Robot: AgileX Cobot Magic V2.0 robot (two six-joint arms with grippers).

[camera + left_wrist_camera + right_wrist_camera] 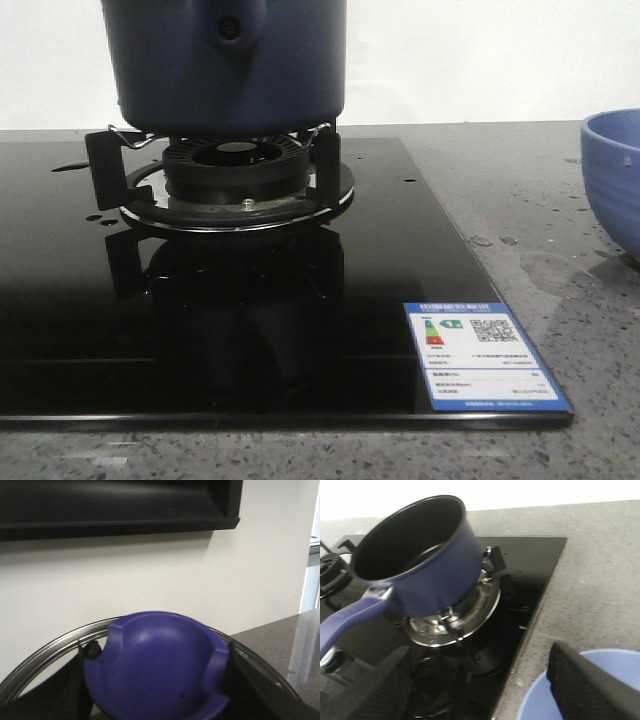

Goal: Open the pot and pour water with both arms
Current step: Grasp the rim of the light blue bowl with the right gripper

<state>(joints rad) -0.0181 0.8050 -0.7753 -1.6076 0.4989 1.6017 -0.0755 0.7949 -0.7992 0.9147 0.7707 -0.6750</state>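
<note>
The dark navy pot [225, 70] sits on the burner grate [240, 180], its front mount with the round hole facing the camera. In the right wrist view the pot [435, 575] has no lid, its inside is dark, and its blue handle [350, 620] sticks out. My right gripper [477, 695] is open above the cooktop, in front of the pot and clear of it. My left gripper [155, 680] is shut on the lid's blue knob [155, 665], with the lid's metal rim [45, 652] showing behind it against a white wall. Neither gripper appears in the front view.
A lighter blue bowl [615, 175] stands on the grey counter right of the black glass cooktop [60, 300]; the bowl [535, 707] lies under my right fingers. A blue-white label [480, 355] sits at the cooktop's front right corner. Water drops dot the counter.
</note>
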